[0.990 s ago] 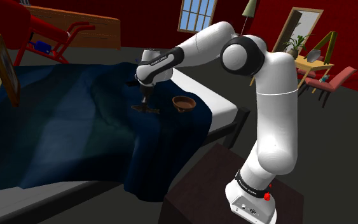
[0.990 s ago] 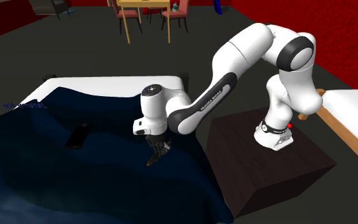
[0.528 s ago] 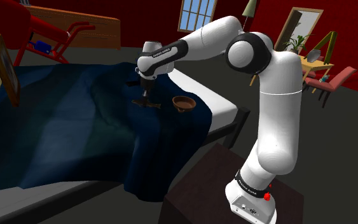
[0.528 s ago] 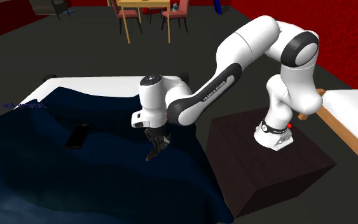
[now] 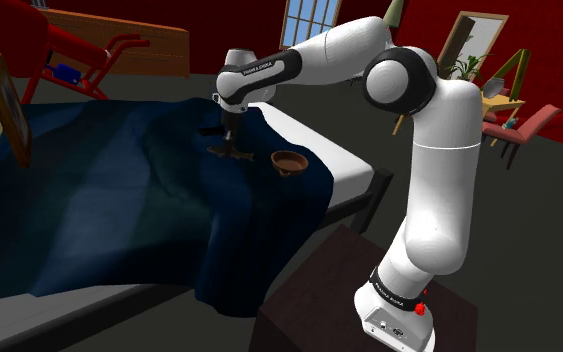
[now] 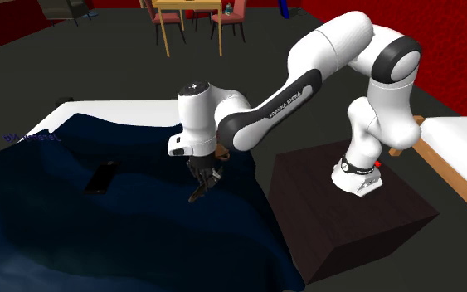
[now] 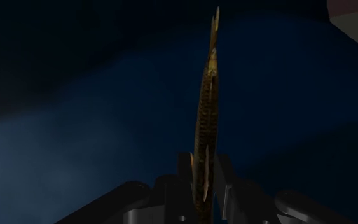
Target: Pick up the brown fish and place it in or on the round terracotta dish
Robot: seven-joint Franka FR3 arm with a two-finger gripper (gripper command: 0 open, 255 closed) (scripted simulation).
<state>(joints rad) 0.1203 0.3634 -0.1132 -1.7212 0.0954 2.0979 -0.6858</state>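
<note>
My black gripper (image 5: 231, 143) is shut on the brown fish (image 5: 231, 153) and holds it a little above the dark blue bedspread (image 5: 119, 190). In the wrist view the thin, scaly fish (image 7: 206, 114) stands edge-on, clasped between the two fingers (image 7: 174, 191) and reaching out beyond them. From the second exterior view the fish (image 6: 200, 195) hangs slanted below the gripper (image 6: 206, 179). The round terracotta dish (image 5: 289, 162) sits on the bedspread to the shoulder view's right of the gripper, a short way off.
A flat dark object (image 6: 101, 178) lies on the bedspread to the second exterior view's left. The white mattress edge (image 5: 339, 160) runs beside the dish. The dark stand (image 5: 359, 300) is at the bed's side. A framed picture (image 5: 7, 105) leans at the shoulder view's left.
The gripper has risen with the fish clasped in it, lifting it off the bedspread and carrying it slightly toward the far side of the bed.
</note>
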